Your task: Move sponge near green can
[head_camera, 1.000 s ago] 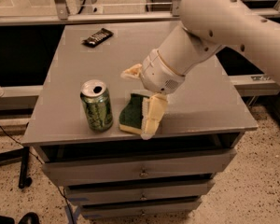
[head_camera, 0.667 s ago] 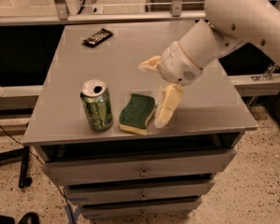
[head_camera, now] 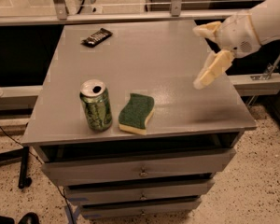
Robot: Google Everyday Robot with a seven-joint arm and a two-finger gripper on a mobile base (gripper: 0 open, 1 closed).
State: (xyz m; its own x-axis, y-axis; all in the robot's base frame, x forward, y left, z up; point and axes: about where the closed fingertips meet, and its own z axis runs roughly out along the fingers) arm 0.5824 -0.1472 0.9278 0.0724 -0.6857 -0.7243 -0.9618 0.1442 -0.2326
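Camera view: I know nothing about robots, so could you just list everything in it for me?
Can: one, green with silver top, upright, front left of the cabinet top.
Sponge: one, green over yellow, lying just right of the can, not touching it.
Wrapper: one, dark, flat, back left.
Cabinet: one, grey, centre.
Drawers: three, grey, under the top.
Arm: one, white, upper right.
Hand: one, cream, open, empty, above the top's right edge.

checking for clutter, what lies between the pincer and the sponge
Nothing: in the camera view only bare grey tabletop separates the open pincer, hanging over the table's right side, from the sponge lying beside the green can.
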